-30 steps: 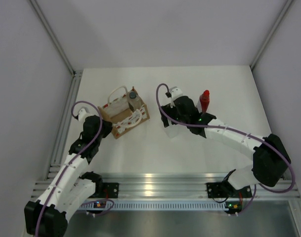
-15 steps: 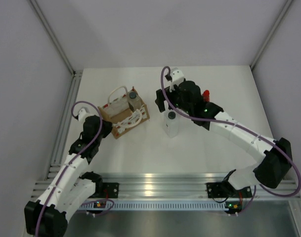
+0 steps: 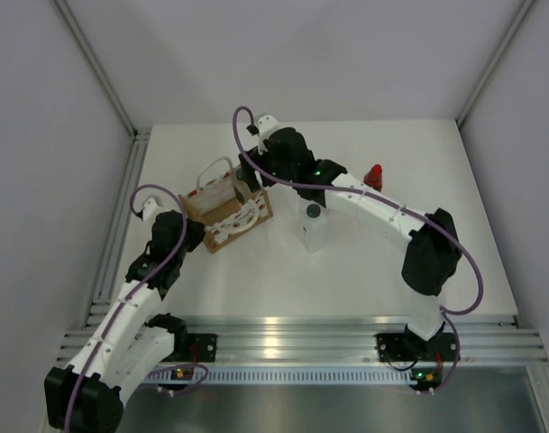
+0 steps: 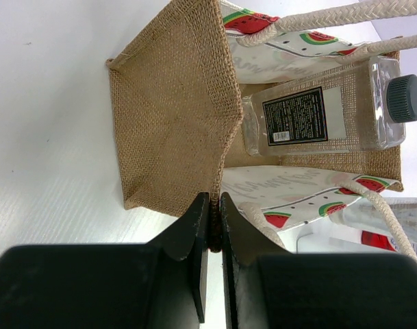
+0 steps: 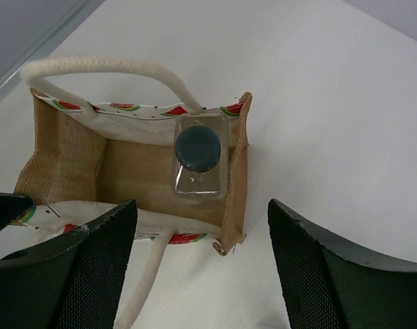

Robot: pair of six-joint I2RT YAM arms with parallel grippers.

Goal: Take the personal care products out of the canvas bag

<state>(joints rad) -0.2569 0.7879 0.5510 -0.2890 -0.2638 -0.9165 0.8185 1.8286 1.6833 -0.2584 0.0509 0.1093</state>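
Note:
The canvas bag (image 3: 222, 215) stands open on the table, tan with white rope handles and a watermelon print. Inside it stands a pale dark-capped bottle (image 5: 198, 152), seen as well in the left wrist view, bottle (image 4: 318, 118). My left gripper (image 4: 215, 214) is shut on the bag's (image 4: 168, 116) burlap edge at its near-left corner (image 3: 189, 229). My right gripper (image 5: 201, 216) hangs open just above the bag's (image 5: 64, 164) right end, with nothing between its fingers (image 3: 254, 184). A white bottle with a grey cap (image 3: 313, 225) stands on the table to the right. A red bottle (image 3: 373, 175) shows behind the right arm.
Grey walls close the table in on the left, back and right. An aluminium rail (image 3: 274, 343) with both arm bases runs along the near edge. The right arm's forearm (image 3: 373, 206) stretches across the table between the white and the red bottle.
My right arm has swung left, from the white bottle to above the bag, leaving that bottle standing on the table. The left arm and the bag have not moved.

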